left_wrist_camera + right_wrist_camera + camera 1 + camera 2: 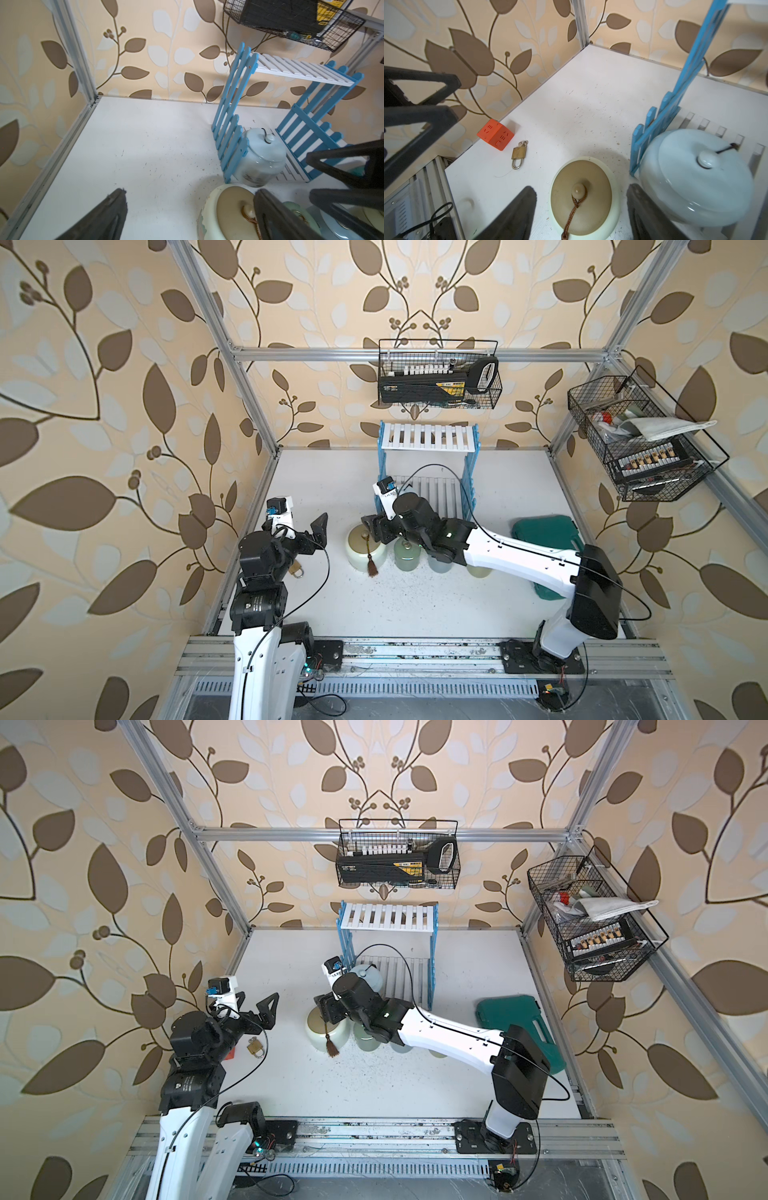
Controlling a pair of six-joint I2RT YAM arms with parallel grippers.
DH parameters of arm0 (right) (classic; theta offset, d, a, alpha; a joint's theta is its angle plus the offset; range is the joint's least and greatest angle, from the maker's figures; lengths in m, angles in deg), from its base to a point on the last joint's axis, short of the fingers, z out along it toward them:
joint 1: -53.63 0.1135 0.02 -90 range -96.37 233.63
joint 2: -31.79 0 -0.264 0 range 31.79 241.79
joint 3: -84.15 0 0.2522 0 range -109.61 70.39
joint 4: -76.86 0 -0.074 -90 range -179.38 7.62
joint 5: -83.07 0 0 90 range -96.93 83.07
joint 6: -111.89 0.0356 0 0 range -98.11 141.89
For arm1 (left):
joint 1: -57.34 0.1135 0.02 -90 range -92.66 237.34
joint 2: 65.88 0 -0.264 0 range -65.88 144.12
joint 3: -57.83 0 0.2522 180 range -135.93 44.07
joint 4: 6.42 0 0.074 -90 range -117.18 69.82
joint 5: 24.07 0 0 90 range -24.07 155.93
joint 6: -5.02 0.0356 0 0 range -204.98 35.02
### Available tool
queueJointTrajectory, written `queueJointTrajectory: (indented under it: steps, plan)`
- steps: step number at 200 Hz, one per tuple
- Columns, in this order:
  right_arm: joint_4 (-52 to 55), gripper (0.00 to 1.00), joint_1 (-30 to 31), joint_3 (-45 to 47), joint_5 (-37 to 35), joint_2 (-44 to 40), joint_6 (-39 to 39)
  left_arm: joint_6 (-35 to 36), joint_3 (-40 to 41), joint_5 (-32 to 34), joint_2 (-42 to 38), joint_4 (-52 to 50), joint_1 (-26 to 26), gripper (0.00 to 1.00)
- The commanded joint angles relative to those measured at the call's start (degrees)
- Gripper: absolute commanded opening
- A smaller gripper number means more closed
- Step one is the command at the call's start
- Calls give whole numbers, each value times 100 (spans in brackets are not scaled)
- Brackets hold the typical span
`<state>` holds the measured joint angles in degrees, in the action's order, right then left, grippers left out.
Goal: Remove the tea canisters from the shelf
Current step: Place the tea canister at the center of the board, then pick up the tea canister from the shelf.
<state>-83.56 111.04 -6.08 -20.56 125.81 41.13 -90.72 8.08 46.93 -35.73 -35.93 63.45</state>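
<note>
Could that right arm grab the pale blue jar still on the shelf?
Probably yes: the right gripper hangs open just beside the pale blue jar, at the open front of the lower board.

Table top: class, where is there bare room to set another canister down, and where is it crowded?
Bare: the back-left corner up to the shelf; the front strip between the cream canister and the front rail; behind the green case. Crowded: before the shelf, among small canisters and the right arm; by the padlock.

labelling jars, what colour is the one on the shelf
Pale blue jar, clearest in right wrist view.
</note>
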Motion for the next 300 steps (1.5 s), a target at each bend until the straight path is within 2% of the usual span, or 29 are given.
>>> queueJointTrajectory:
  steps: [1,23,36,71,91,121,153,187,229,250,300]
  plan:
    - [496,77,-44,231,-484,-327,-75,176,-348,-575,304,184,-66,99]
    - [786,85,-100,410,-766,-717,-88,338,-752,-969,831,-131,-66,99]
    - [770,90,-147,612,-853,-964,-176,638,-954,-1297,1089,-269,-75,99]
    - [1215,99,-240,872,-1323,-1566,-301,1300,-1689,-1694,1791,-721,-150,98]
    - [1299,99,-331,1101,-1403,-1981,-422,1664,-2062,-1965,2202,-896,-230,98]
    - [1657,99,-441,1365,-1628,-2609,-507,1856,-2458,-2244,2778,-886,-424,99]
    - [1994,99,-612,1632,-1900,-3270,-632,2351,-2650,-2160,3291,-648,-884,99]
    - [2177,99,-855,1915,-2021,-3950,-973,2841,-3204,-2108,4029,-804,-1196,99]
    - [2362,99,-1170,2294,-2217,-4717,-1426,3973,-4039,-2341,4916,-1464,-1435,98]
    - [2409,99,-1300,2584,-2313,-5092,-1555,4219,-4375,-2510,5202,-1756,-1492,98]
    - [2159,99,-1390,3160,-2552,-5686,-1748,4495,-4862,-2404,6052,-2146,-1747,98]
